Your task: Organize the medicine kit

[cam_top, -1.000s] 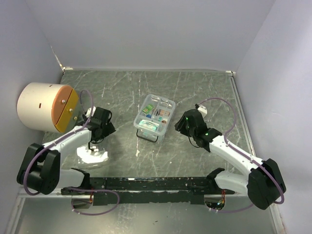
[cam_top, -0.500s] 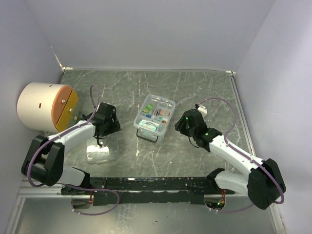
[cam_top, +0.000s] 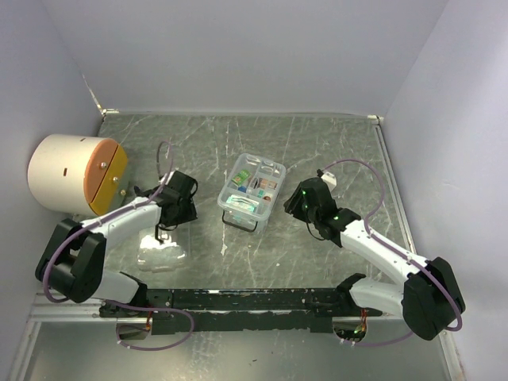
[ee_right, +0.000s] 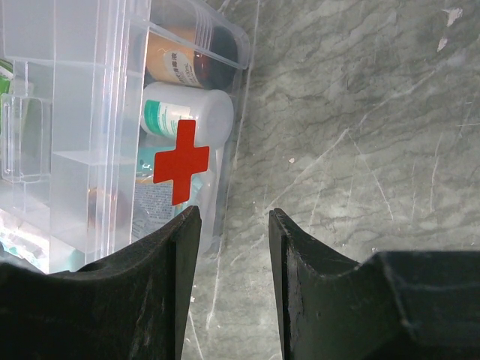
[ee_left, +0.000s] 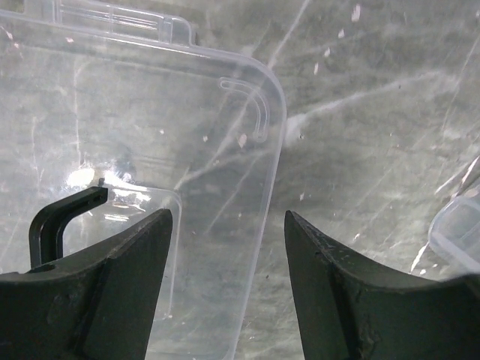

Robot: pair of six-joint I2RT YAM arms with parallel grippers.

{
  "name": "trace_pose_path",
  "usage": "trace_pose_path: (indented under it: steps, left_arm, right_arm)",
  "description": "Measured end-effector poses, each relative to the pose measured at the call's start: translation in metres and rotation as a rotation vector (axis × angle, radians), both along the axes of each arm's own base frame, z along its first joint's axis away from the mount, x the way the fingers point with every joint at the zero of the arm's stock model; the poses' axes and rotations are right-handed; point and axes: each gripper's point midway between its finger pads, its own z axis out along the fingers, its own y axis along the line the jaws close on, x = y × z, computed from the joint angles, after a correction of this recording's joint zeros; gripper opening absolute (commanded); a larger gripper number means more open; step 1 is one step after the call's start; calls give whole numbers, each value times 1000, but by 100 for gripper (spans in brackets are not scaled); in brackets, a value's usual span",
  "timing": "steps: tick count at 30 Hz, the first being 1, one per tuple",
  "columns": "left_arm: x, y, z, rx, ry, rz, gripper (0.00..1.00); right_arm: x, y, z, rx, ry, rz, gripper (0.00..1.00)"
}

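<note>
At the middle of the grey-green marbled table (cam_top: pixel 333 143), the small clear plastic rectangular medicine kit (cam_top: pixel 251 190), open on top, its divided tray filled with small packets and bottles, black handle (cam_top: pixel 238 224) at the near end; well to its left and nearer the arm bases, lying flat, the separate clear plastic lid (cam_top: pixel 163 254); at the far left, on its side, a big white cylinder with an orange end (cam_top: pixel 75 175). Left gripper (ee_left: pixel 229 217) over the lid, jaws spread, nothing pinched; the lid's rounded corner and right rim visible through the gap, contact impossible to tell. Right gripper (ee_right: pixel 234 214) just right of the kit, jaws spread, only bare table between them; its left finger overlapping the case's corner in the wrist view, contact unclear. On the case wall facing it, a red cross (ee_right: pixel 180 161); behind that, a white bottle with a green label (ee_right: pixel 187 112) and an amber bottle (ee_right: pixel 193 64).
</note>
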Motion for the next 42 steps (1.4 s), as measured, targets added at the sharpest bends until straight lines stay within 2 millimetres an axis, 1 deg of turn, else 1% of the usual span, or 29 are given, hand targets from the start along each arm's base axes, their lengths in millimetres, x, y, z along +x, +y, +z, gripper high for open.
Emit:
trace_pose_path:
  steps: [3,5,11,17,19,20,21,22,24,29,34,39,42]
  left_arm:
    - [-7,-6,-1,63,18,-21,76]
    - [-10,-8,-2,102,28,-26,76]
    - [-18,-8,-6,195,56,-37,71]
    - [-19,-5,-10,256,75,-44,68]
    - [-18,-4,-12,279,84,-45,63]
    - [-18,-3,-13,285,87,-46,56]
    - [-17,-3,-13,289,86,-47,53]
    - [-16,-3,-13,294,83,-51,50]
    - [-16,-3,-12,300,81,-58,46]
    - [-14,-3,-9,291,62,-63,44]
    - [-12,-7,3,247,16,-62,44]
    - [-10,-19,22,150,-41,-78,44]
    - [-9,-26,31,98,-68,-90,44]
  right_arm:
    - [0,0,0,1,0,1,42]
    - [0,1,0,2,1,3,42]
    - [0,1,0,2,1,3,42]
    - [-1,1,0,3,2,5,42]
    - [-1,1,0,4,1,7,42]
    - [-1,1,0,3,0,8,43]
    - [-1,1,1,1,-1,12,43]
    - [-1,2,1,-1,-3,21,44]
    - [-2,4,3,0,-9,39,47]
    - [-1,15,17,27,-63,113,57]
    - [-6,30,35,50,-127,185,62]
    - [-17,56,45,77,-168,295,64]
    - [-26,77,49,98,-184,376,66]
